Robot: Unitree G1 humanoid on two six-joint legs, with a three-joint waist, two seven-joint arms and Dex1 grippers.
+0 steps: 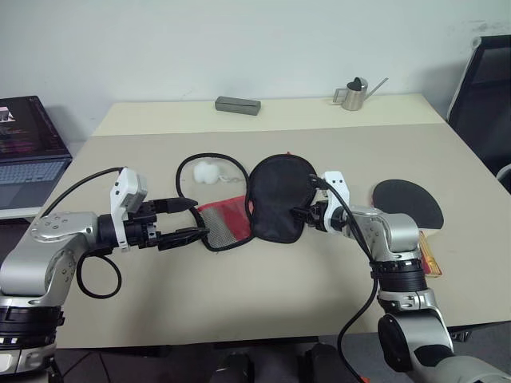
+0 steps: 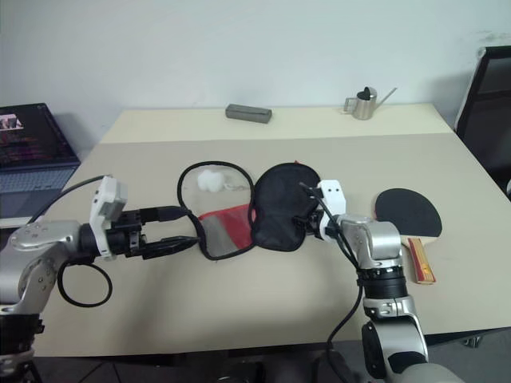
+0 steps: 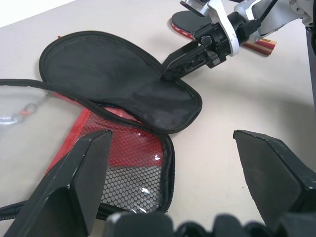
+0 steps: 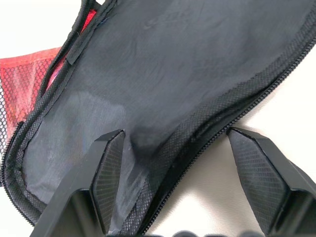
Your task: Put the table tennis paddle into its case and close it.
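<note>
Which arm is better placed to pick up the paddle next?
Probably the right: the paddle lies just outside the right gripper, while the left gripper is across the open case.

Bare table [image 1: 263, 295] before the opened case [image 1: 275, 195]; paddle [image 1: 409, 203] unobstructed at right.

A beige table [image 1: 263, 303] carries the opened case [image 1: 263, 199] at its middle. Right of the case lies the paddle [image 1: 409, 203]. Behind the case, near the far edge, sit a grey block [image 1: 238, 104] and a small metal watering can [image 1: 354, 93].
</note>
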